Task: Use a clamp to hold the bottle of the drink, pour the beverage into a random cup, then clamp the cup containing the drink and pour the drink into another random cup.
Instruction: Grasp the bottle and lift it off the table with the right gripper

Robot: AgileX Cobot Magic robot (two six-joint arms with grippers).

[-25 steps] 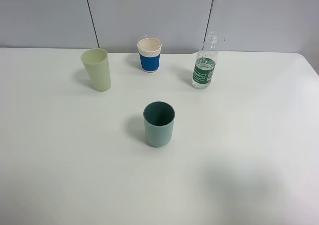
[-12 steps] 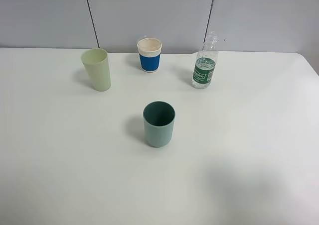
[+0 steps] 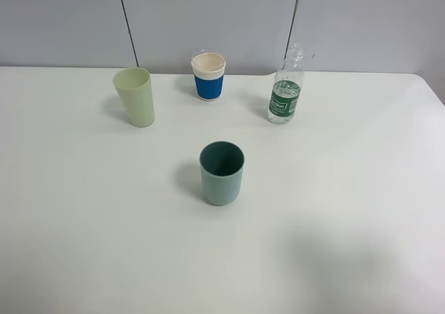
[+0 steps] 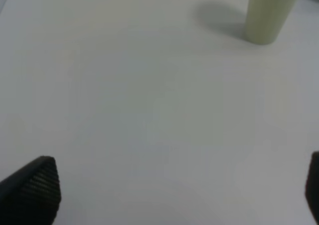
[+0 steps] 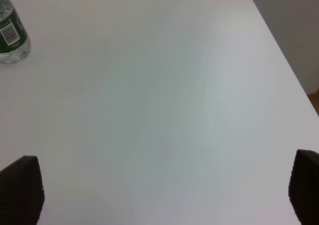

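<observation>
Bottle (image 3: 286,92) upright at upper right of the high view, near the far edge of the table (image 3: 361,210), well apart from every cup; lower part also caught at upper left of the right wrist view (image 5: 11,36). No shift over the last second: same spots for bottle and cups, no arm in the high view. By judgement, then, task not begun, first reach for the bottle yet to come.

Right gripper (image 5: 162,187) spread wide and empty, only dark ribbed fingertips at the lower corners of its view. Left gripper (image 4: 172,190) likewise wide apart, holding nothing.

Clear thin plastic, green label, some water inside, narrow neck; likely light and easy to squash. Pale green cup (image 3: 135,96) at upper left, tall, tapered, matte. Paper cup (image 3: 208,76) at upper centre, blue sleeve, cream rim. Teal cup (image 3: 222,173) at centre, squat, matte, seemingly empty. Table smooth and white.
</observation>
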